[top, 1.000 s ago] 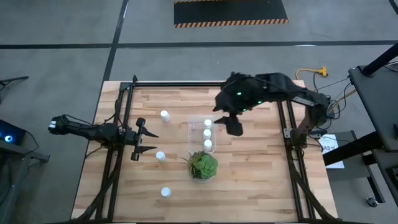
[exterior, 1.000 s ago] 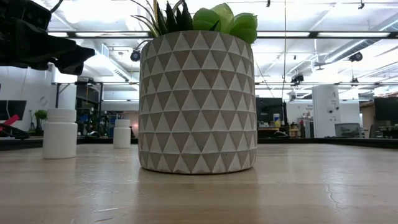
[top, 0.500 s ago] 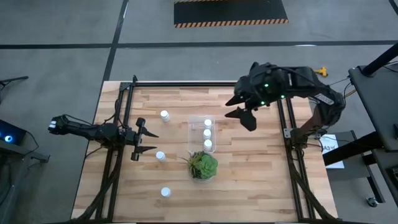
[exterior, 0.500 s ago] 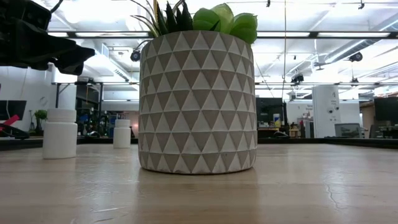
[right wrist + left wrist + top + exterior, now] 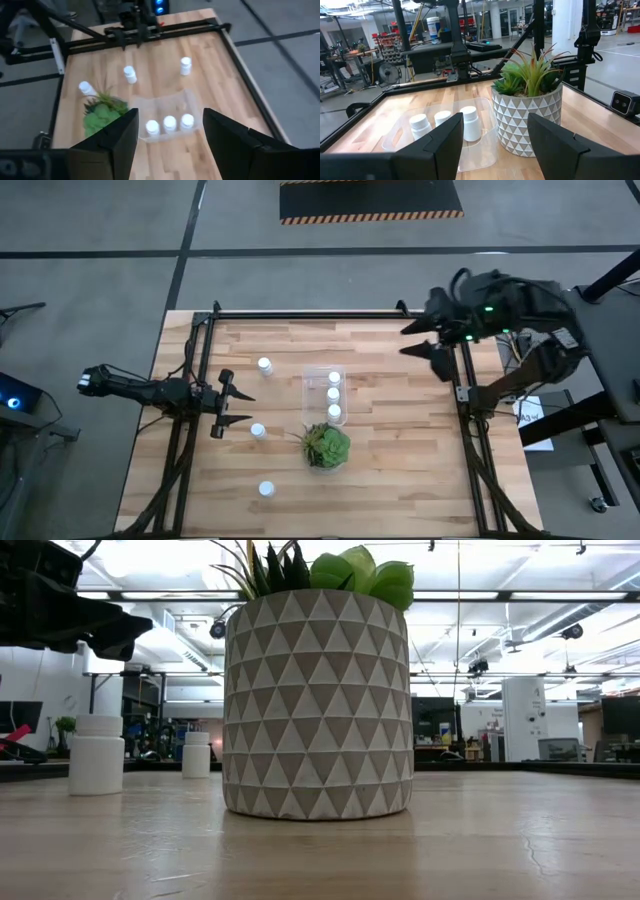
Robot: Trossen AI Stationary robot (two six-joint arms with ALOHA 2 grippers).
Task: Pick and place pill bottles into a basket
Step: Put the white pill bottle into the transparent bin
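The clear basket [image 5: 325, 394] stands mid-table with three white pill bottles [image 5: 334, 393] upright in a row inside; they also show in the right wrist view [image 5: 170, 122] and the left wrist view [image 5: 469, 122]. Three more pill bottles stand loose on the wood to the left: one far [image 5: 264, 365], one in the middle [image 5: 257, 430], one near [image 5: 266, 489]. My right gripper [image 5: 421, 344] hangs open and empty, high over the table's right rail. My left gripper [image 5: 240, 407] rests open at the left, pointing level toward the basket.
A green plant in a triangle-patterned pot [image 5: 326, 446] stands just on the near side of the basket and fills the low view [image 5: 318, 705]. Black rails [image 5: 462, 380] frame the table. Bare wood lies between the basket and the right rail.
My right gripper has drawn back from beside the basket toward the table's right edge, rising and rolling a little, open and empty throughout. The bottles and the basket stand as before.
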